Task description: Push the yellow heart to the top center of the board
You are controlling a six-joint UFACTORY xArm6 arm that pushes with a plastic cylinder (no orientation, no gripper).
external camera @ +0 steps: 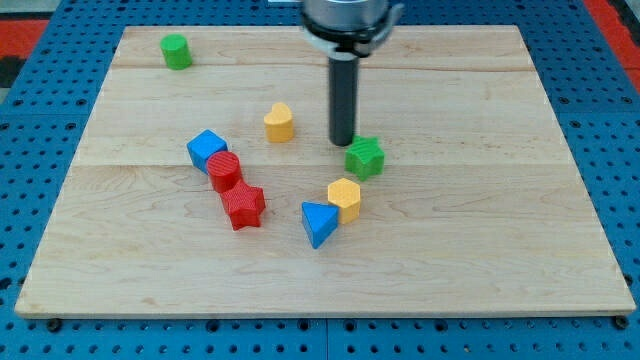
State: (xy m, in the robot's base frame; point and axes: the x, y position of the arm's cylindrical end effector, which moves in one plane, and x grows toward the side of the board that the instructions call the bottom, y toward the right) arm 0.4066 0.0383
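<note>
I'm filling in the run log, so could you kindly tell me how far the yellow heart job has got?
Nothing looks done yet: the yellow heart sits left of the board's middle, well below the top edge of the board. In hand: my tip rests to its right, beside the green star, not touching the heart. Left: get below the heart and push it up to top center.

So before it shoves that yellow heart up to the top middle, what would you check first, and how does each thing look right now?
1. Yellow heart in plain view: ok.
2. My tip below the heart, ready to push up: not ok; it sits to the heart's right.
3. Tip clear of the green star: cannot tell; they are very close.
4. Path from the heart to the top centre free of blocks: ok.
5. Green cylinder off the path: ok, top left.
</note>
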